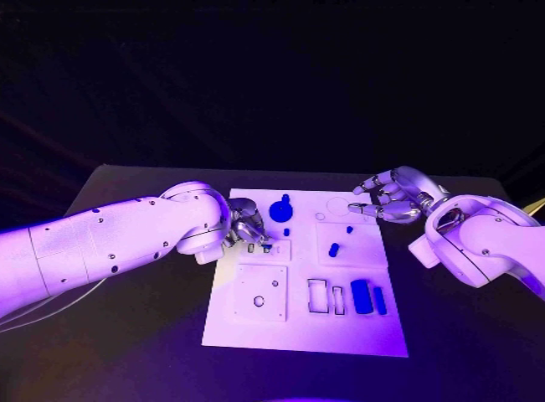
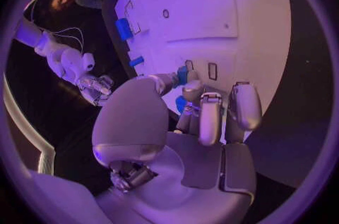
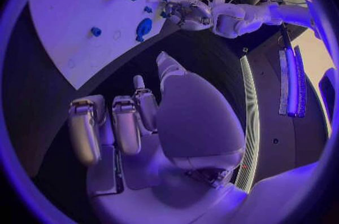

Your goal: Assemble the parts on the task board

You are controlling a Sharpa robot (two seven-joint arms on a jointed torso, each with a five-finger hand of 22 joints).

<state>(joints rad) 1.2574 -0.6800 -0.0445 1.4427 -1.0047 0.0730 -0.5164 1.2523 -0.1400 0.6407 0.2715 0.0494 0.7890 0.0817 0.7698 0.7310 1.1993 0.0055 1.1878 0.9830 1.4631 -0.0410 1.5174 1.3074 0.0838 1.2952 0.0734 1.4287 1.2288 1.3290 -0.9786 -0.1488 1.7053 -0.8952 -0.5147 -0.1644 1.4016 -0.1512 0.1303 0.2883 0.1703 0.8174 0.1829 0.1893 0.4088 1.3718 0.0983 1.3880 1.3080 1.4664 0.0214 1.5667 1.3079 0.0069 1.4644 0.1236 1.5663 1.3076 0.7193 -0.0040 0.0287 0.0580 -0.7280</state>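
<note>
The white task board (image 1: 306,322) lies in the middle of the black table. On it are a round blue part (image 1: 280,209), several small blue parts (image 1: 287,232) (image 1: 334,249) and two blue bars (image 1: 369,297). My left hand (image 1: 249,232) hangs over the board's far left part, fingers bent down to the board. In the left wrist view its thumb tip (image 2: 167,79) sits right beside a small blue part (image 2: 182,74); whether it pinches that part is unclear. My right hand (image 1: 393,198) hovers at the board's far right corner, fingers apart and holding nothing.
The board has rectangular slots (image 1: 326,297) near the bars and a square plate with a round hole (image 1: 260,300) at its near left. Black table (image 1: 140,335) lies on both sides of the board. A person sits at the rim of the left wrist view, touching nothing.
</note>
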